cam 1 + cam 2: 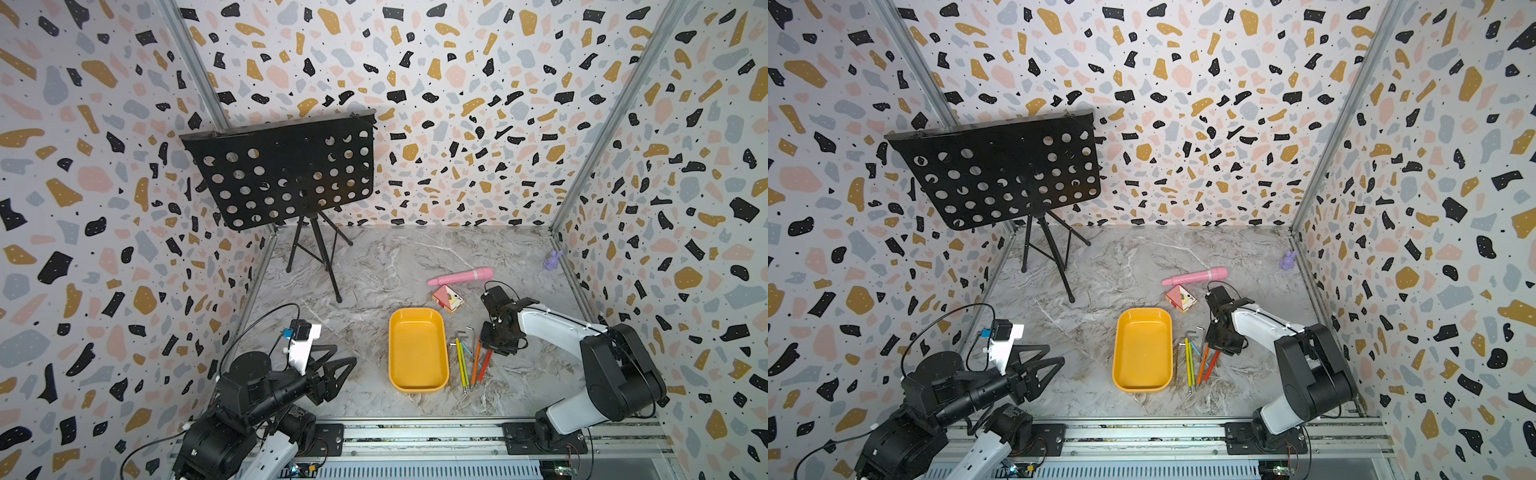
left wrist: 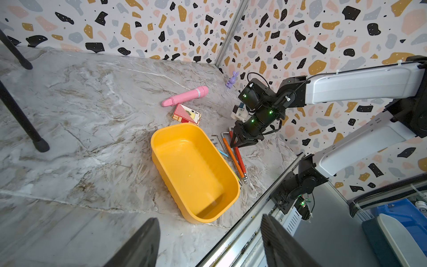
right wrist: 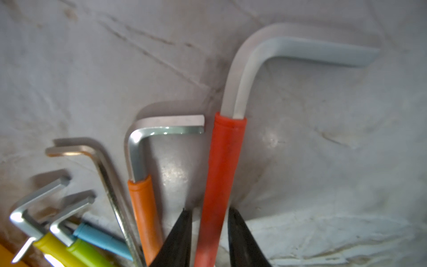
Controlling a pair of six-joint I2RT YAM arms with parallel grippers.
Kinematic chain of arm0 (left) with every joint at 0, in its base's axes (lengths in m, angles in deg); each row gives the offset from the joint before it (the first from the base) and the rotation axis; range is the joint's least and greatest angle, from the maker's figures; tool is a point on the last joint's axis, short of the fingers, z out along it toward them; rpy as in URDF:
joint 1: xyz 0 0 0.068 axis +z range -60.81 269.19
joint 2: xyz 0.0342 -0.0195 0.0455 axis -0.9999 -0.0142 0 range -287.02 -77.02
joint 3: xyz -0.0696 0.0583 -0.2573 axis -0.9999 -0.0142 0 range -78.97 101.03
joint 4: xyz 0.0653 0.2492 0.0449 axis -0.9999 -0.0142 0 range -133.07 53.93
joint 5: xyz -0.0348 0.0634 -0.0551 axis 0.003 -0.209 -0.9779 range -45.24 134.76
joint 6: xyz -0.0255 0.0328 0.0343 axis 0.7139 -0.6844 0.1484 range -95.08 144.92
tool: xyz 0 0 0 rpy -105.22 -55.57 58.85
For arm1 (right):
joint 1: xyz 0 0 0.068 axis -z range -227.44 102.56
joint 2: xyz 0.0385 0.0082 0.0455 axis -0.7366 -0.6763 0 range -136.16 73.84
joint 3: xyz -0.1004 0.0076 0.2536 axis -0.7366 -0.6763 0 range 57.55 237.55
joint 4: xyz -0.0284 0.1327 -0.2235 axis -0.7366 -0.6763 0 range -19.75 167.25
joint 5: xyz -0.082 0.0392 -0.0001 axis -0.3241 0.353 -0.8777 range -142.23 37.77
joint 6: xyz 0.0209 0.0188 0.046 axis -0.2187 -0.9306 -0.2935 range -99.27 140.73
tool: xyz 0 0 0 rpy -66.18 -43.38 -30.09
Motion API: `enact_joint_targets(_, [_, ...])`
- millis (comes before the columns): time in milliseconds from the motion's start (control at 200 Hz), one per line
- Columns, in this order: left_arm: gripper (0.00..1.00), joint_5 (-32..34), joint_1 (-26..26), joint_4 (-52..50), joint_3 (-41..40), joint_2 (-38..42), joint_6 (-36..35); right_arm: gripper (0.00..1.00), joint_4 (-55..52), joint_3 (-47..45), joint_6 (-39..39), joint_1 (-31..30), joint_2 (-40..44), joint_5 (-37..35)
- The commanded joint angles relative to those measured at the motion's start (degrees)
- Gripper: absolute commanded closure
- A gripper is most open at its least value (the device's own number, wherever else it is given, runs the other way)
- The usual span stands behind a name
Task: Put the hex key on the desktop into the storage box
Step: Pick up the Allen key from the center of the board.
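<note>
Nearest, found the left arm folded low at the near edge of the worktop, jaws apart. Saw a black music stand in the far left corner. Saw the right arm bent down over the hex keys, jaws astride the red-sleeved hex key, close against its sleeve; could not tell whether clamped. Found the yellow box mid-worktop, the keys fanned flat on the worktop just beside its right wall. Noted the orange-sleeved key next to the red one, then bare steel, blue, green and yellow ones. Noted beyond them a pink tube, a card box and a purple figure.
</note>
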State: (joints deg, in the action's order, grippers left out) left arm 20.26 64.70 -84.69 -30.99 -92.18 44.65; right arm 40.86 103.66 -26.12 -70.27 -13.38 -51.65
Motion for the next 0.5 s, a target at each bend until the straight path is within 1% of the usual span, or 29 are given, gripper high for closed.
enact_joint_targets(0, [0.28,0.51,-0.04,1.55,0.18,0.11,0.06,0.74,0.47,-1.13,-1.48,0.18,-0.70,-0.75])
enact_joint_targets(40, [0.28,0.50,-0.04,1.61,0.20,0.29,0.05,0.76,0.53,-1.12,-1.86,0.20,-0.63,-1.00])
enact_joint_targets(235, [0.28,0.50,-0.05,1.75,0.11,0.27,0.03,0.90,0.17,-0.56,-3.15,0.18,1.05,-1.92])
enact_joint_targets(330, [0.28,0.41,0.05,1.81,0.09,0.11,0.00,1.00,-1.58,0.50,-3.70,0.18,2.47,-3.04])
enact_joint_targets(425, [0.28,0.23,0.09,1.83,0.09,-0.22,0.01,1.00,-4.05,1.46,-4.70,0.15,5.15,-5.12])
enact_joint_targets(496, [0.28,-0.02,0.31,1.91,0.02,-0.31,-0.04,1.00,-6.39,2.11,-5.51,0.15,8.75,-7.58])
